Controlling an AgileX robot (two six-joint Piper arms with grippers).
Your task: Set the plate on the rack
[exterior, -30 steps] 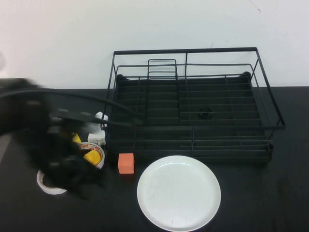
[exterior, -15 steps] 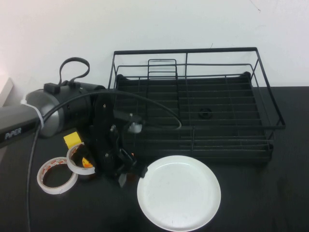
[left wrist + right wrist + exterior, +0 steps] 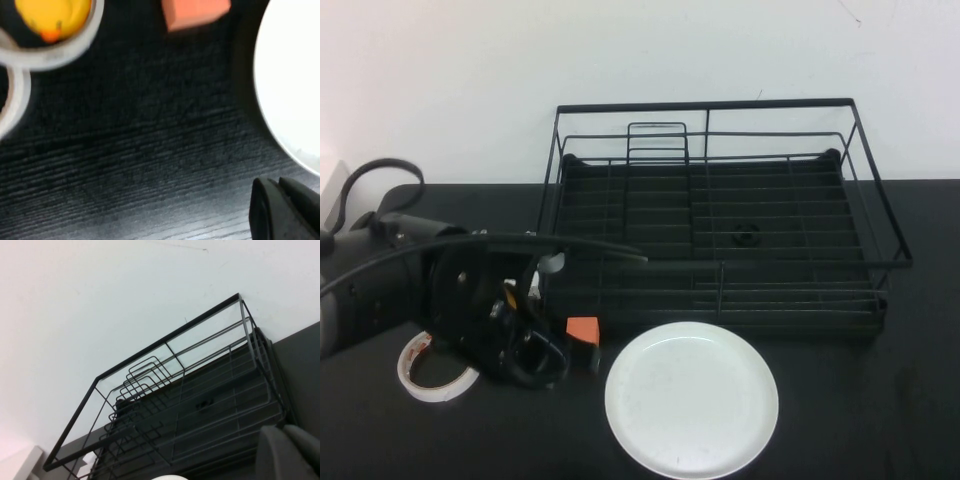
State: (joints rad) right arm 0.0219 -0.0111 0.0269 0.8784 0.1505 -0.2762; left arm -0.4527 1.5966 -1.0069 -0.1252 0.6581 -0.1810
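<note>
The white plate (image 3: 691,398) lies flat on the black table in front of the rack (image 3: 720,215), which is a black wire rack with nothing in it. My left gripper (image 3: 542,362) is low over the table, left of the plate and just apart from its rim. In the left wrist view its fingers (image 3: 285,212) are pressed together and hold nothing, with the plate's edge (image 3: 295,85) close by. My right gripper (image 3: 292,452) is out of the high view. It is shut and empty, facing the rack (image 3: 190,405) from the right.
An orange block (image 3: 583,330) sits between my left gripper and the rack; it also shows in the left wrist view (image 3: 197,12). A white-and-red tape ring (image 3: 432,368) lies at the left. A yellow duck (image 3: 52,17) sits inside another ring. The left arm's cable arches over the rack's front corner.
My left arm has swung about, and over the last half second it pulled back leftward and lower. It now covers the duck's ring. The plate and rack have not moved.
</note>
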